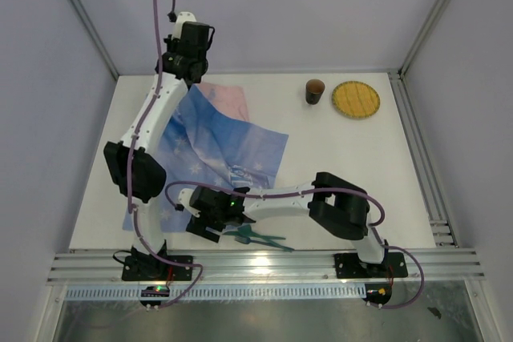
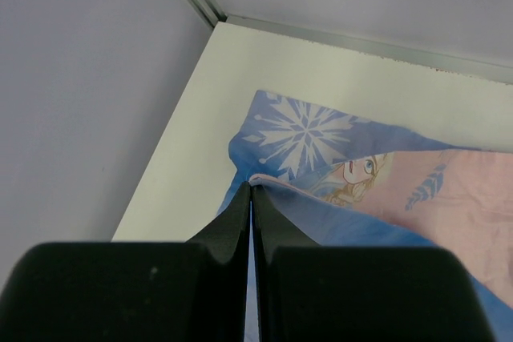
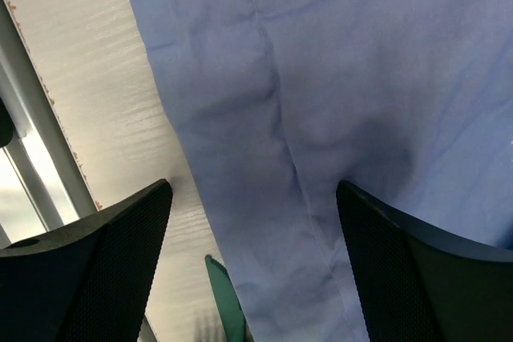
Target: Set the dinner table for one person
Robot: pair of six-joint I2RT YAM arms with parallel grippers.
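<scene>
Top external view: the white desk fills the middle of the frame inside its silver rails, and the setting is, by my judgement, barely begun. A blue printed cloth lies rumpled across the left half, one corner turned over to show pink, so it is not yet spread flat. A brown cup and a yellow woven round mat stand side by side at the upper right, well apart from the cloth. Green utensils lie at the lower centre beside the near rail. Nothing sits on the cloth.

The left claw is closed, pinching the cloth's folded hem at the upper left. The right claw stands wide open over the cloth's near edge, holding nothing.

The cloth shows a snowflake and a blonde cartoon girl. No lettering can be read.
</scene>
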